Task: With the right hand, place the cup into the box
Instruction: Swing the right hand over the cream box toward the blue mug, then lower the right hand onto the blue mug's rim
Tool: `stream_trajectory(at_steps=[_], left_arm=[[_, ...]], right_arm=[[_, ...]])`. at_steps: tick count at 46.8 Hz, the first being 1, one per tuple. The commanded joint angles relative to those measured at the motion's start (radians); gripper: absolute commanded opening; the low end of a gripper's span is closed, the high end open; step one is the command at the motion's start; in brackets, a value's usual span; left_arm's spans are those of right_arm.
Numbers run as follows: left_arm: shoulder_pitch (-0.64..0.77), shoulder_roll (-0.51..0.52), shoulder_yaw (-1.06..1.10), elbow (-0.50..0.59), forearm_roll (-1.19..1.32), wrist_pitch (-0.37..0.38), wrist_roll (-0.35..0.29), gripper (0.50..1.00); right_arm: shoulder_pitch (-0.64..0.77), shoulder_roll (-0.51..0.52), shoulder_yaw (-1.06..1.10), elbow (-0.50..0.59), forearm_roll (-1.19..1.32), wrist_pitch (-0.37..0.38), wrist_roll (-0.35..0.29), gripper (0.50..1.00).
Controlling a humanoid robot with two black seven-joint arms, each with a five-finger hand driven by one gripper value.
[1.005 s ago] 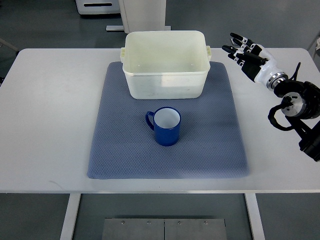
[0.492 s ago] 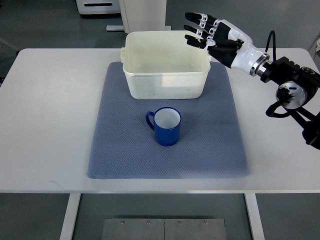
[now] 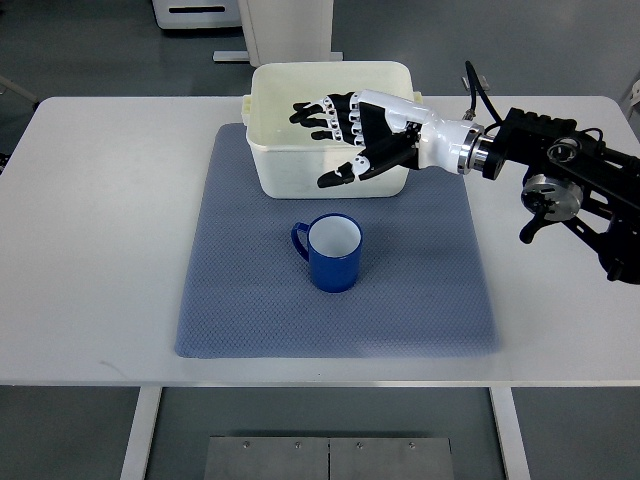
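Note:
A blue cup point(image 3: 332, 253) with a white inside stands upright on the blue-grey mat point(image 3: 250, 290), its handle to the left. A cream plastic box point(image 3: 275, 150) sits at the mat's far edge, open and empty. My right hand point(image 3: 345, 135) reaches in from the right and hovers over the box, fingers spread and holding nothing. It is above and behind the cup, not touching it. The left arm is out of view.
The mat lies on a white table point(image 3: 100, 230). My right forearm and its black wrist housing point(image 3: 560, 180) stretch across the table's right side. White equipment point(image 3: 285, 25) stands on the floor behind the table.
My right hand has swung from the table's far right edge leftward, over the box's right rim, to above the box, closer to the cup. The cup and box have not moved.

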Motion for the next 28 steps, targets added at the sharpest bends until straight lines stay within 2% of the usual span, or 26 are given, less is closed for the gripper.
stream_trajectory(at_steps=[1, 28], left_arm=[[0.000, 0.000, 0.000, 0.000, 0.000, 0.000, 0.000, 1.000], [0.000, 0.000, 0.000, 0.000, 0.001, 0.000, 0.000, 1.000]], right_arm=[[0.006, 0.006, -0.024, 0.000, -0.026, 0.000, 0.002, 0.998], [-0.012, 0.026, -0.113, -0.018, -0.112, -0.010, 0.002, 0.985]])
